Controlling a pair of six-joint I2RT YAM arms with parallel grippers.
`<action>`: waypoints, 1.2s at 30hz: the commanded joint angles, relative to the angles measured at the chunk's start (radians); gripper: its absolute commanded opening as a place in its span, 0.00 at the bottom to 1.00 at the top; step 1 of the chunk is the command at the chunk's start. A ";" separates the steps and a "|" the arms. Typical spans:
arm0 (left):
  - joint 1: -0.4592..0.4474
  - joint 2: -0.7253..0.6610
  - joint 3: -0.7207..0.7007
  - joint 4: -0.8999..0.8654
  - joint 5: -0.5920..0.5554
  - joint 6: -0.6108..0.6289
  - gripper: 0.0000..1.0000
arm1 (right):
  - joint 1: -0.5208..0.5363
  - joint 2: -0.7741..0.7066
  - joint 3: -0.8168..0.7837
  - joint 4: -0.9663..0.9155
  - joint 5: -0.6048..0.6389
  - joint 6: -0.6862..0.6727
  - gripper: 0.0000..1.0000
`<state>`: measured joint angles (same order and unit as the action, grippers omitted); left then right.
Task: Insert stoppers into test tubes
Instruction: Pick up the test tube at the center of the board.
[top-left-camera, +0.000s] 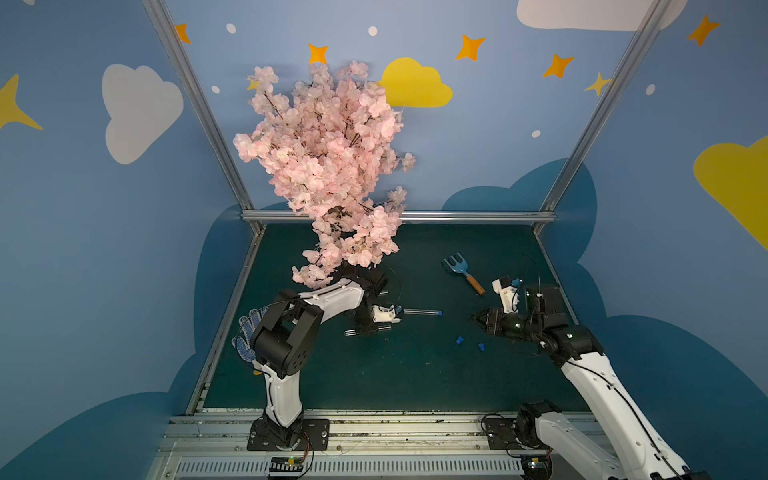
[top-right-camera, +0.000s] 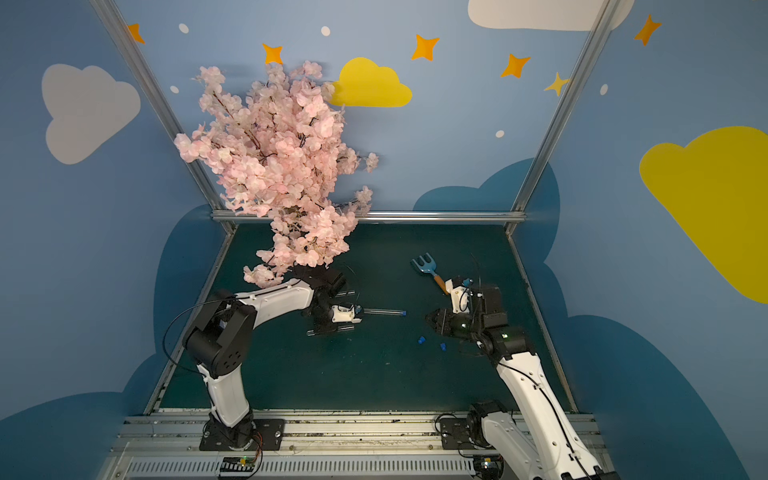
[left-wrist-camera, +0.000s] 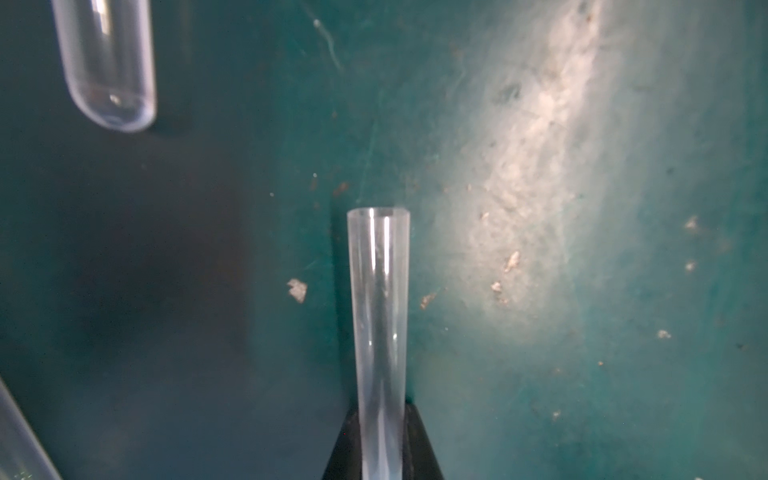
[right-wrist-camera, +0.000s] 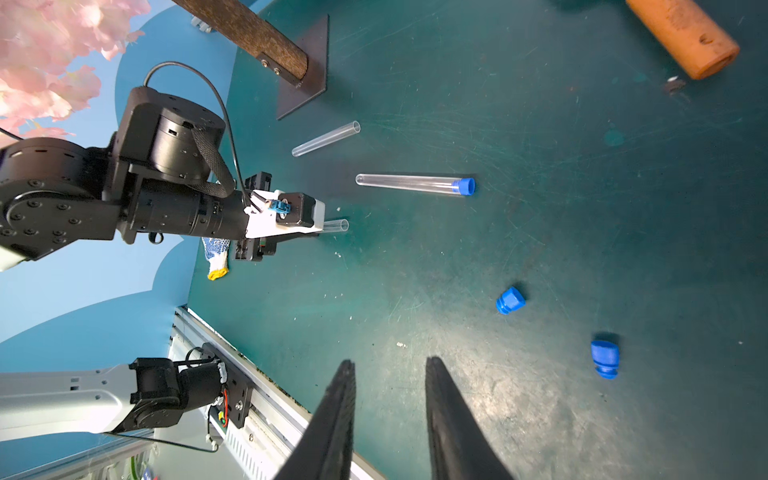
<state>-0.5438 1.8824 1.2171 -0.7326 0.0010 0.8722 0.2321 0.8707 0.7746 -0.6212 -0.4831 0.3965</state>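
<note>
1. Stoppers come first: one loose stopper (right-wrist-camera: 510, 300) and a second stopper (right-wrist-camera: 604, 358) lie on the green mat (right-wrist-camera: 540, 415), just past my right gripper (right-wrist-camera: 390, 361). Its jaws stand narrowly apart and hold nothing.
2. My left gripper (left-wrist-camera: 380, 419) is clamped on a bare test tube (left-wrist-camera: 379, 311) with its open mouth pointing forward. I cannot tell whether the tube is off the mat.
3. Beyond lies the capped tube (right-wrist-camera: 415, 183) with its seated stopper (right-wrist-camera: 465, 185). Farther still is a third tube (right-wrist-camera: 326, 138), unplugged.
4. I judge one of three done, with two tubes left.
5. Only the left wrist view shows the grip itself. Only the right wrist view shows the third tube plainly. Only in the top left view does the garden fork (top-left-camera: 464, 274) appear whole, while the right wrist view catches only its orange handle.
</note>
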 joint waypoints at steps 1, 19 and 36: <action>0.006 -0.033 -0.010 -0.011 0.011 0.008 0.09 | -0.004 0.005 -0.017 0.036 -0.047 0.029 0.31; -0.090 -0.431 -0.090 0.131 0.360 -0.082 0.05 | 0.204 0.224 -0.015 0.424 -0.260 0.271 0.44; -0.111 -0.441 -0.118 0.197 0.377 -0.087 0.04 | 0.371 0.402 0.109 0.447 -0.206 0.285 0.50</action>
<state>-0.6483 1.4269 1.0901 -0.5388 0.3523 0.7959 0.5865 1.2530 0.8444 -0.1871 -0.7071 0.6796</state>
